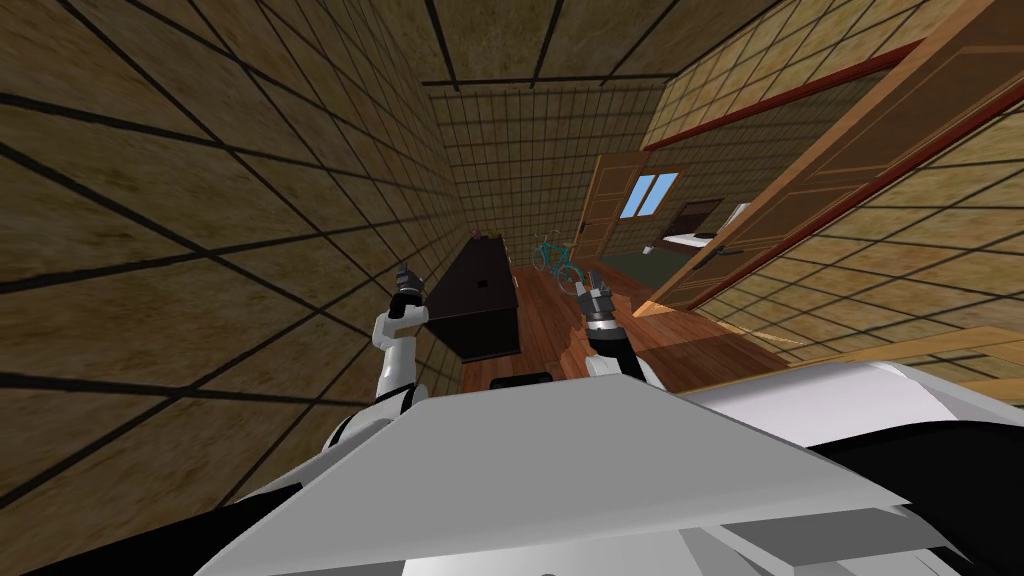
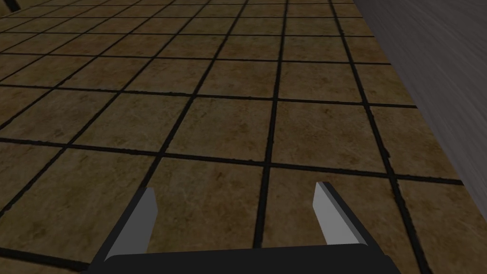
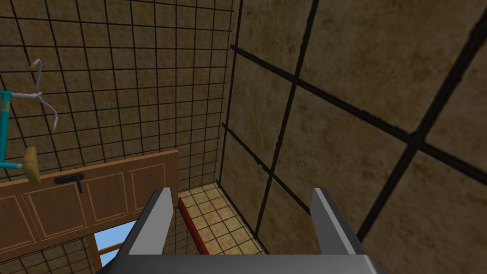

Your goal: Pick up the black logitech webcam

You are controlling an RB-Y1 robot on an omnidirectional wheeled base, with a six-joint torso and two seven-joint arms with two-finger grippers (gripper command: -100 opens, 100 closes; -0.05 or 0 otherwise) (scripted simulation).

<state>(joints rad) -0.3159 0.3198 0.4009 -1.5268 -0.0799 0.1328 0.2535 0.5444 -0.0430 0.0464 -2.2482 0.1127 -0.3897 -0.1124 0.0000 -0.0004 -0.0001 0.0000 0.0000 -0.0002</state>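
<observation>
Hovering near dark cabinet (image 1: 482,300), left end effector (image 2: 233,190) spread, empty, right end effector (image 3: 240,190) likewise

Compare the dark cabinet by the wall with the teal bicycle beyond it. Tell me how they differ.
Colour: the dark cabinet is near-black brown, while the teal bicycle is bright blue-green.
Build: the cabinet is a long, solid box, and the bicycle is a thin open frame with wheels.
Place: the cabinet runs along the tiled wall, nearer to me. The bicycle stands farther down the hall, past the cabinet's far end.
Both stand on the wooden floor.
</observation>
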